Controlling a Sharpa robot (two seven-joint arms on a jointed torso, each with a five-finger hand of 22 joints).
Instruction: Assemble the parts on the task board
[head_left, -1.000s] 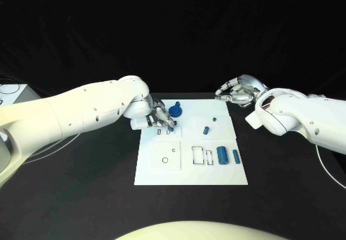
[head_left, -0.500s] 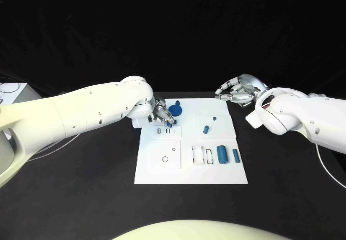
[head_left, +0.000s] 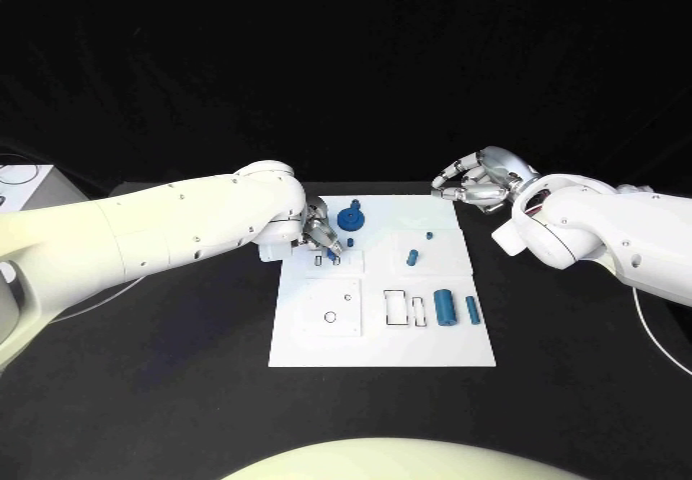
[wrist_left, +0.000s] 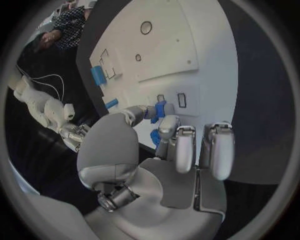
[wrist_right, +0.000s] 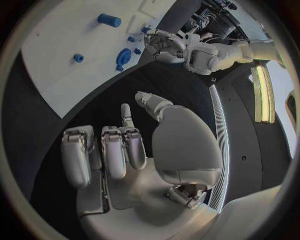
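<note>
The task board (head_left: 382, 340) lies flat on the black table (head_left: 173, 380), and everything else can be placed against it. The left hand (head_left: 320, 238) hangs over the board's far left part, and between thumb and a fingertip it pinches a small blue peg (wrist_left: 160, 108), held right above a pair of little rectangular slots (wrist_left: 181, 100) cut in the board; whether the peg touches the board I cannot tell. Just beyond that hand, near the board's far edge, stands a larger blue round part (head_left: 352, 217). Toward the board's far right lie a short blue piece (head_left: 413, 259) and a tiny blue one (head_left: 428, 238) next to it. On the board's near right a thick blue cylinder (head_left: 446, 309) and a thinner blue rod (head_left: 472, 309) lie side by side, just right of two outlined rectangular recesses (head_left: 394, 310). A raised white square with a round hole (head_left: 330, 319) sits on the board's near left. The right hand (head_left: 477, 185) hovers off the board's far right corner, over the table, holding nothing, with fingers loosely curved and apart.
</note>
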